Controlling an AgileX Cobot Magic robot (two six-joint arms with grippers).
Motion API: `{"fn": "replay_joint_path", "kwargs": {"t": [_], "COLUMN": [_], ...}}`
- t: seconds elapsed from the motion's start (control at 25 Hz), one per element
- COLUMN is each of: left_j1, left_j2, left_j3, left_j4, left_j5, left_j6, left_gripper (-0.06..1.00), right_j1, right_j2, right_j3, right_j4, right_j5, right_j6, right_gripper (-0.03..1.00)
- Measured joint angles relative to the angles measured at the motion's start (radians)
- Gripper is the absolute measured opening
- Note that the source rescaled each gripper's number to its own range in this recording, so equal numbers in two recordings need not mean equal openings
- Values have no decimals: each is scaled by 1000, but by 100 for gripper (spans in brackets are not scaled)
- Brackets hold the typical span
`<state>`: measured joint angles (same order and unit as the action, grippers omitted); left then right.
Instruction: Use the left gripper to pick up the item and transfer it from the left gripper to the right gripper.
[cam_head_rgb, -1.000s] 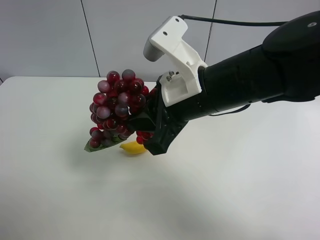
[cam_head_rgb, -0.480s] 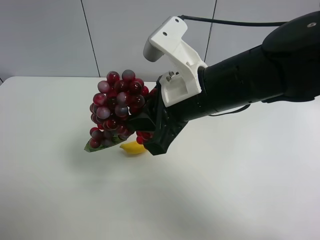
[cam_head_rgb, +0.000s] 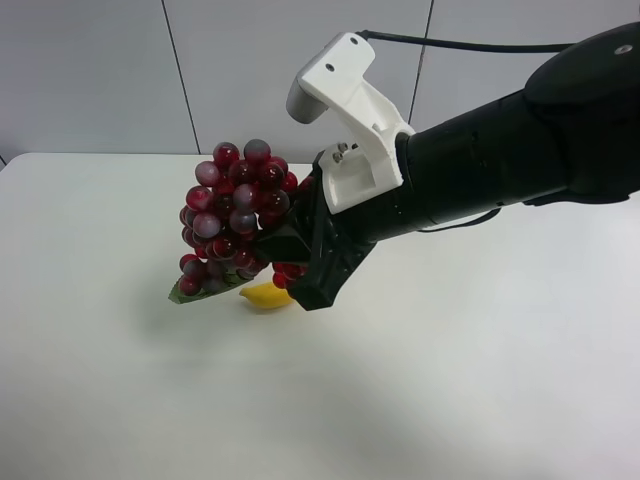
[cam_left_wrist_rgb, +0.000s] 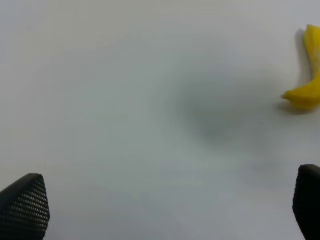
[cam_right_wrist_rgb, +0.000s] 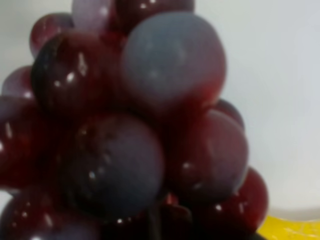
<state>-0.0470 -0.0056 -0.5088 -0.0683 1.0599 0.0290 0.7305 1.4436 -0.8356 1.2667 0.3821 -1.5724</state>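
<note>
The right gripper (cam_head_rgb: 285, 245), jaws clamped, is gripping the grape bunch (cam_head_rgb: 230, 215) by its side, holding it in the air above the white table (cam_head_rgb: 450, 380), where a yellow banana (cam_head_rgb: 265, 295) is lying. The grape bunch is standing roughly upright, leaf end pointing down. It is probably light, bumpy and slippery, so mid-bunch seems the safest hold. The left gripper (cam_left_wrist_rgb: 165, 205) is hovering wide open, empty.

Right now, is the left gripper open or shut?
Open. The left gripper shows fingertips at opposite edges of its wrist view, only table between them.
</note>
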Motion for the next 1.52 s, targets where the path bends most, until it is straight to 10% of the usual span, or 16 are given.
{"fn": "replay_joint_path", "kwargs": {"t": [0.56,0.88,1.24,1.52], "left_j1": [12,12,12,12], "left_j2": [0,0,0,0], "left_j3": [0,0,0,0], "left_j4": [0,0,0,0], "left_j5": [0,0,0,0], "left_j6": [0,0,0,0], "left_gripper": [100,100,100,100], "right_j1": [0,0,-131,-335], "right_j2": [0,1,1,1], "right_j3": [0,-65,-302,-420], "right_j4": [-14,-352,-991,-1058], "right_j5": [-82,-61,321,553], "right_j6": [168,538,1188,1283], "right_gripper": [0,0,0,0]}}
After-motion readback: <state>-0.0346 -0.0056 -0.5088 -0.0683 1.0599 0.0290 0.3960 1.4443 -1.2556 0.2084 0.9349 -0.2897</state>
